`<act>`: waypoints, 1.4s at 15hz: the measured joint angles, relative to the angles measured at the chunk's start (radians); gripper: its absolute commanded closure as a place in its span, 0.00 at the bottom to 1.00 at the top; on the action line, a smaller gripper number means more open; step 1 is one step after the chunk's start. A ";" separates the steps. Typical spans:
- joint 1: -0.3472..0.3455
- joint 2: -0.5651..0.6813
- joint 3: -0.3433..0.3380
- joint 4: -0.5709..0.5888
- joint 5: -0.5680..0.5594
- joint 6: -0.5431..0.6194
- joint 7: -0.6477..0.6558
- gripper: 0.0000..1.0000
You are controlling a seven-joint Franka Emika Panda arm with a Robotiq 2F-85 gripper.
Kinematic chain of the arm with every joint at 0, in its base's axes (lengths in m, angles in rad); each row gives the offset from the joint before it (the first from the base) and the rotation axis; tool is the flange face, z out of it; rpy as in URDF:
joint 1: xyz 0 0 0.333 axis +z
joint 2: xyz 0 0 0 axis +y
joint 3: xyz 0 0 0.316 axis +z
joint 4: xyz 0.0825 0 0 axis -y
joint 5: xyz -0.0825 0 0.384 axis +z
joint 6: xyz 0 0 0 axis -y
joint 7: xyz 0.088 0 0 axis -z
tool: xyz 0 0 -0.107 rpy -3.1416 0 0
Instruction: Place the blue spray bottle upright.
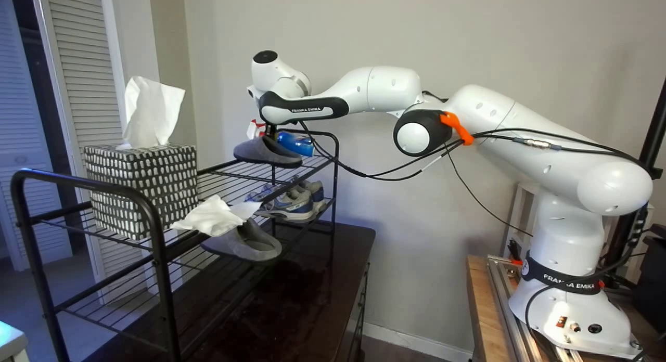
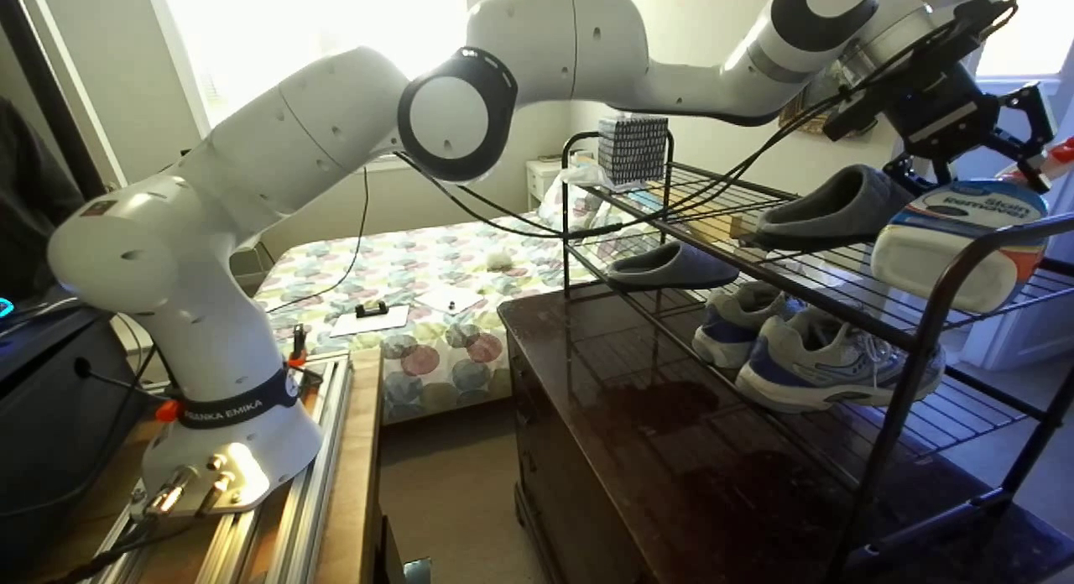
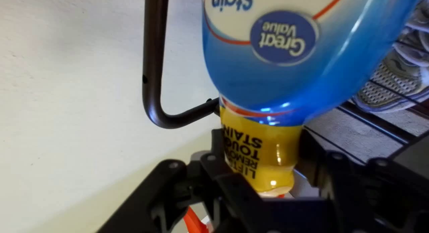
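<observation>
Bench (image 1: 164, 284): two-tier black wire rack, standing on a dark wooden dresser (image 2: 579, 349). Blue Great Value stain-remover spray bottle (image 1: 295, 143) is at the bench's wall end, over the top tier, near the robot-side corner. Tipped well over: base toward the robot-side edge, red-and-white spray head (image 2: 1059, 158) pointing away from it. Whether the base touches the wires, can't tell.

Jaws grasp the bottle by its yellow neck, pressed to it from both sides in the wrist view. Franka Emika arm (image 1: 393, 89) reaches across the robot-side edge.

Grey slipper (image 2: 831, 219) sits just beside the bottle on the top tier; contact unclear. Opposite end: black-and-white patterned tissue box (image 1: 140, 188), a white tissue (image 1: 152, 112) standing out of its top; crumpled tissue (image 1: 213, 216) lies nearby at the robot-side edge. Lower tier: grey-and-blue sneakers (image 2: 839, 366) toward the wall end, second grey slipper (image 2: 671, 267) by the robot-side edge.
</observation>
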 measured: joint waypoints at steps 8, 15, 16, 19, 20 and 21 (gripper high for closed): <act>-0.036 -0.075 0.047 0.008 0.100 -0.016 0.079 0.70; -0.109 -0.107 0.108 0.047 0.190 -0.068 0.110 0.70; -0.119 -0.111 0.119 0.054 0.204 -0.075 0.116 0.70; -0.136 -0.126 0.145 0.054 0.237 -0.074 0.145 0.70; -0.138 -0.133 0.153 0.054 0.246 -0.074 0.153 0.70; -0.139 -0.140 0.160 0.054 0.254 -0.073 0.160 0.70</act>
